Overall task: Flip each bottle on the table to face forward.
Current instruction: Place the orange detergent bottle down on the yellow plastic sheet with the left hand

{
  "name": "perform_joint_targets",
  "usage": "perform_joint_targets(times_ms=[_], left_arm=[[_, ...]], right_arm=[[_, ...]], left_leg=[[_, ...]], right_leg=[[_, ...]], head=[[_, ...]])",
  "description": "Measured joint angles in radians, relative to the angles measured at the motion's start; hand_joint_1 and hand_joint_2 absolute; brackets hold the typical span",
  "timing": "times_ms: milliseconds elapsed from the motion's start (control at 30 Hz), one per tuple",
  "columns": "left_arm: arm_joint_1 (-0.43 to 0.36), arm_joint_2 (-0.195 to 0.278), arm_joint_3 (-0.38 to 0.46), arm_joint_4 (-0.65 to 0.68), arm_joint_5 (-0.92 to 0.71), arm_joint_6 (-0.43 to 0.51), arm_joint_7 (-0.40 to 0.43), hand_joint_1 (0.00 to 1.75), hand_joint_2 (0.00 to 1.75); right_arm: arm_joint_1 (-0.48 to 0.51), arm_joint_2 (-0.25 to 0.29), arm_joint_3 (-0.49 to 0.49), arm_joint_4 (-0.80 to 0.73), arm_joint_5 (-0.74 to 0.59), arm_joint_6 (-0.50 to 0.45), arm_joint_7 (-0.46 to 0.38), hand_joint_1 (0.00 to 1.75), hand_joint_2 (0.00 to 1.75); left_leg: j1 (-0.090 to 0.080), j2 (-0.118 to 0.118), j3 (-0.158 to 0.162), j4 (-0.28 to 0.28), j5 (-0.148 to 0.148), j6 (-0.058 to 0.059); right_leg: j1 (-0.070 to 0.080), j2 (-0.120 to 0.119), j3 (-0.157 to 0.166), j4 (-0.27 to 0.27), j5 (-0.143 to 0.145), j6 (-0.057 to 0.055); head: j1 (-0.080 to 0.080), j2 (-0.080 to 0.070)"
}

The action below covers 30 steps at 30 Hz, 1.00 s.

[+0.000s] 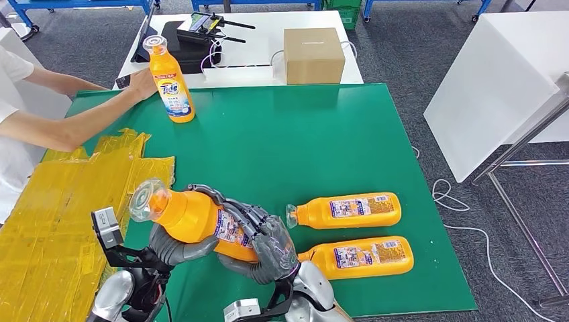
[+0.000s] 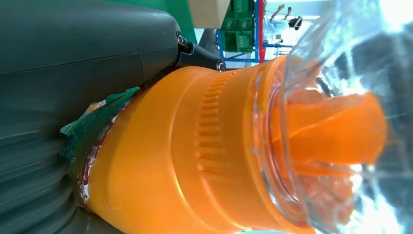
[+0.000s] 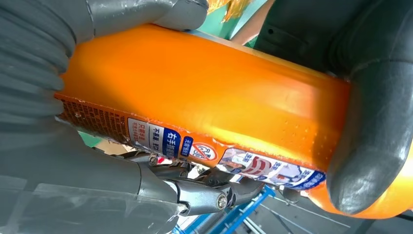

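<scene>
Both hands are on it: the right hand wraps dark fingers over the body of an orange plastic detergent bottle with a clear cap, while the left hand cradles it from underneath, lifted above the green table mat, cap tilted toward ten o'clock. At three o'clock from that grasp, two matching orange bottles, the upper lying bottle and the lower lying bottle, lie flat with their back labels up. At twelve o'clock, an upright orange Tide bottle stands beside a person's hand.
</scene>
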Motion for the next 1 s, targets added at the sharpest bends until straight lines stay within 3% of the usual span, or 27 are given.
perform_joint_targets(times_ms=[33,133,167,467,600,1000], left_arm=[[0.0,-0.001,0.0,0.0,-0.003,0.0,-0.001,1.75,1.75],[0.0,-0.002,0.0,-0.001,-0.021,0.002,-0.008,1.75,1.75],[-0.001,-0.002,0.0,-0.003,-0.032,0.003,-0.013,1.75,1.75],[0.013,0.005,0.012,-0.049,-0.098,0.039,-0.041,1.75,1.75],[0.034,0.009,0.035,-0.069,-0.117,0.052,-0.055,1.75,1.75],[0.051,0.01,0.068,-0.092,-0.125,0.055,-0.062,1.75,1.75]], right_arm=[[0.003,-0.001,0.0,-0.008,-0.015,0.012,-0.004,1.44,1.75],[0.014,-0.008,0.0,-0.037,-0.064,0.051,-0.017,0.13,1.75],[0.019,-0.011,-0.001,-0.049,-0.085,0.064,-0.024,0.0,1.75],[0.099,-0.055,-0.03,-0.315,-0.354,0.28,-0.052,0.0,1.75],[0.144,-0.06,-0.069,-0.442,-0.399,0.358,-0.05,0.0,1.75],[0.187,-0.064,-0.117,-0.569,-0.408,0.387,-0.048,0.0,1.75]], left_leg=[[0.0,0.0,0.0,0.0,0.0,0.0],[0.0,0.0,0.0,0.0,0.0,0.0],[0.0,0.0,0.0,0.0,0.0,0.0],[0.0,0.0,-0.001,0.0,0.0,0.0],[0.0,0.0,-0.001,0.0,0.0,0.0],[0.0,0.0,-0.002,0.0,0.0,0.0]], right_leg=[[0.0,0.0,0.0,0.0,0.0,0.0],[0.0,0.0,0.0,0.0,0.0,0.0],[0.0,0.0,0.0,0.0,0.0,0.0],[0.0,0.0,0.0,0.0,0.0,0.0],[0.0,0.0,0.0,0.0,0.0,0.0],[0.0,0.0,0.0,0.0,0.0,0.0]], head=[[0.0,0.0],[0.0,0.0],[0.0,0.0],[0.0,0.0],[0.0,0.0],[0.0,0.0]])
